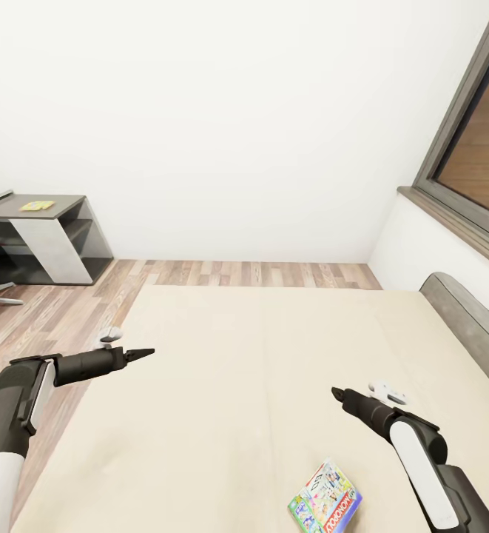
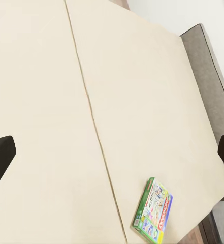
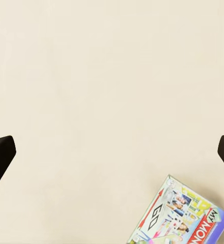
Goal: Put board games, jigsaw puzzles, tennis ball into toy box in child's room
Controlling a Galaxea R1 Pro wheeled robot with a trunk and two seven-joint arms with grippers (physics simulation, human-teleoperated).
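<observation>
As printed, board game [image 1: 325, 500] reads "MONOPOLY"

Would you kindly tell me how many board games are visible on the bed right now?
1. A single board game lies flat on the bed, near the right gripper. Another may lie outside the camera views.

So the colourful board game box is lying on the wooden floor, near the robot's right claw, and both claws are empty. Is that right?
Not quite. The board game box lies on the cream bed, not the floor, as the head view shows. It is near the right claw, and both that and the left claw are empty.
</observation>
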